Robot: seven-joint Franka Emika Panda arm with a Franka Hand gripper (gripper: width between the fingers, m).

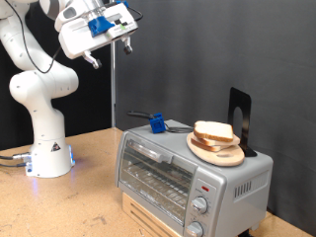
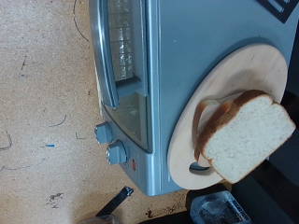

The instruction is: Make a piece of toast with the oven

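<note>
Gripper: I saw it raised high above the oven; jaw state I couldn't tell.
Toast: sat on the wooden plate atop the oven.
Door: shut.

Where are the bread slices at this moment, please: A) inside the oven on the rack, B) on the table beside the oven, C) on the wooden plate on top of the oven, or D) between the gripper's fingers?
C: the bread slices lie on the wooden plate on top of the oven, whose door is shut.
</note>
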